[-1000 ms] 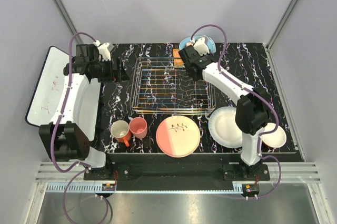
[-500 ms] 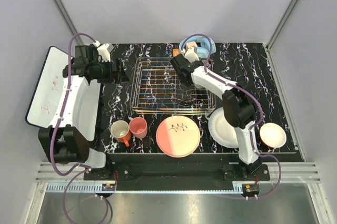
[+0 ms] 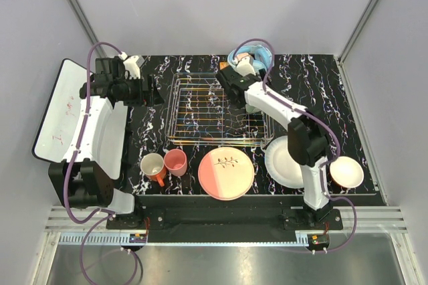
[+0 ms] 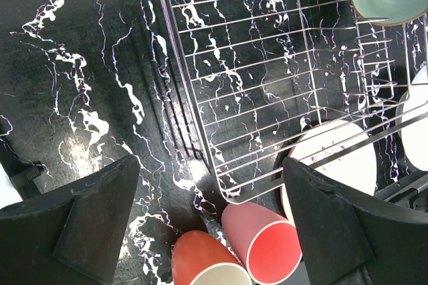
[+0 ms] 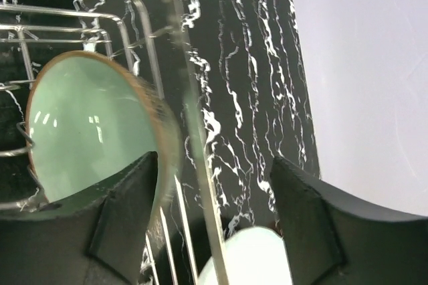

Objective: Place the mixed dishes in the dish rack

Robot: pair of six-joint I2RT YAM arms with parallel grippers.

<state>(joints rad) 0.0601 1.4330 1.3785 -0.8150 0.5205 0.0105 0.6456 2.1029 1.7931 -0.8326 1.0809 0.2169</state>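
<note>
— What is in the rack (image 3: 200, 114)?
— Only the green bowl (image 5: 87, 124), at the right side, about halfway between the far and near edges. Outside the rack, along the near edge of the worktop (image 3: 354, 98), sit the mug (image 3: 152, 166), the cup (image 3: 175, 162), the pink plate (image 3: 226, 172), the white plate (image 3: 281, 161) and, at the near right corner, the white bowl (image 3: 346, 172), each empty.
— And the hands?
— The left hand (image 4: 210, 225) is wide open and empty, beside the rack's left side. The right hand (image 5: 217, 225) hangs over the far right corner, jaws apart with nothing gripped; the bowl lies beside one finger.
— What has changed from a second ago?
— The right hand was shut then, at the far edge by the headphones (image 3: 253, 54). It has come in over the rack and opened. The left arm hasn't moved.
— Which way do things lie?
— The bowl's mouth faces sideways; it is tipped up on its edge. The rack's long side runs left to right. The mug and cup stand upright.
</note>
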